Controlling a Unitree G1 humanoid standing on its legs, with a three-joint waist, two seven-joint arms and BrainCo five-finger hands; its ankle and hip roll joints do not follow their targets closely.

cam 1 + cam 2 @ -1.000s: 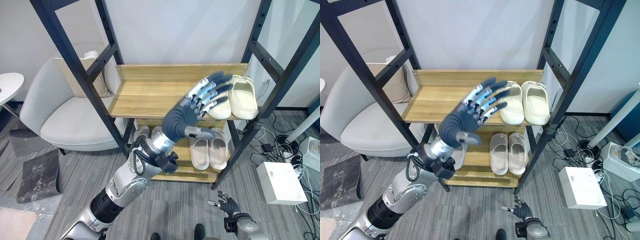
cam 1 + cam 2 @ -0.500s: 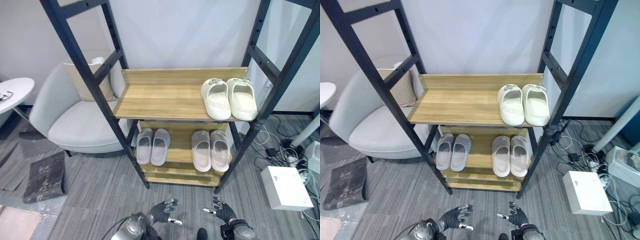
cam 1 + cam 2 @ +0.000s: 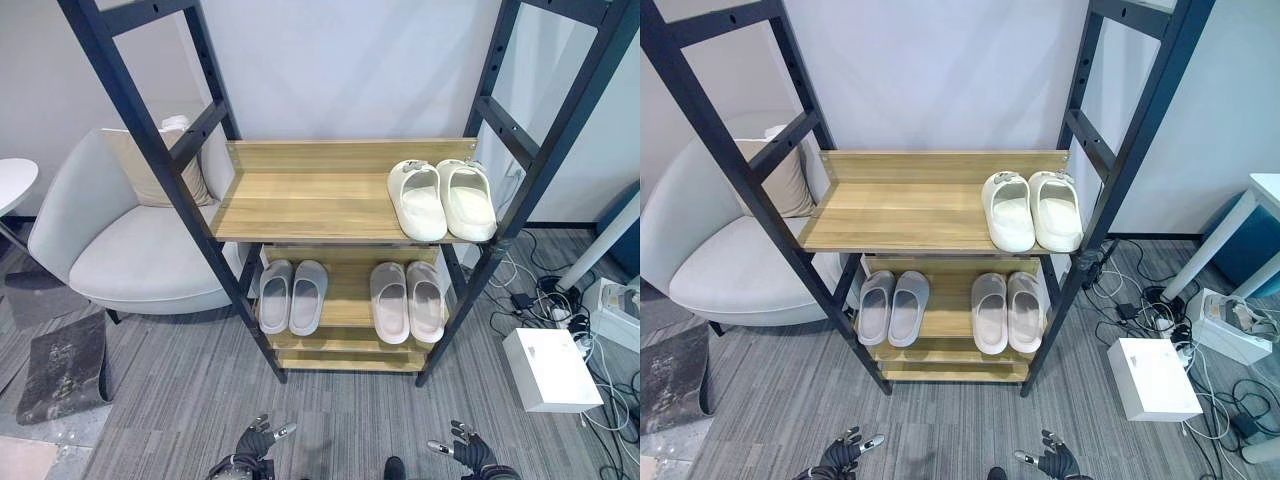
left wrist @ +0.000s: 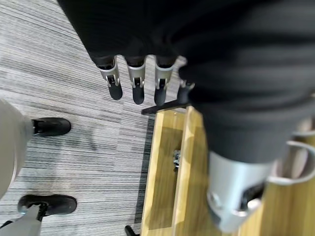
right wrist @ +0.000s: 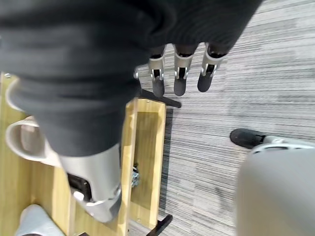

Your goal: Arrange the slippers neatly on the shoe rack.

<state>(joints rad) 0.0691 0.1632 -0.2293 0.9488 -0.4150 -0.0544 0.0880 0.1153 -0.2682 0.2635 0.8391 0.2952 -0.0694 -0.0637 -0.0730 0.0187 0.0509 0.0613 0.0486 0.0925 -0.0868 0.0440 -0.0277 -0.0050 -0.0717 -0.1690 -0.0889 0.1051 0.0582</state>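
Now L hand [image 3: 254,443] down, open.

You have a cream slipper pair [image 3: 441,199] side by side at the right end of the shoe rack's [image 3: 300,190] upper shelf. On the lower shelf, a grey pair [image 3: 292,296] sits left and a beige pair [image 3: 407,301] right, all toes pointing away from you.

Even, bright indoor light falls from above, with no glare. The wooden top shelf [image 3: 310,190] is evenly lit, while the lower shelf [image 3: 345,300] sits in its soft shadow. The head views stay crisp, the rack's dark uprights [image 3: 140,130] splaying outward toward the edges. In the wrist views the dark ribbed cover [image 4: 197,44] looms blurred, the carpet [image 4: 74,98] beyond sharper
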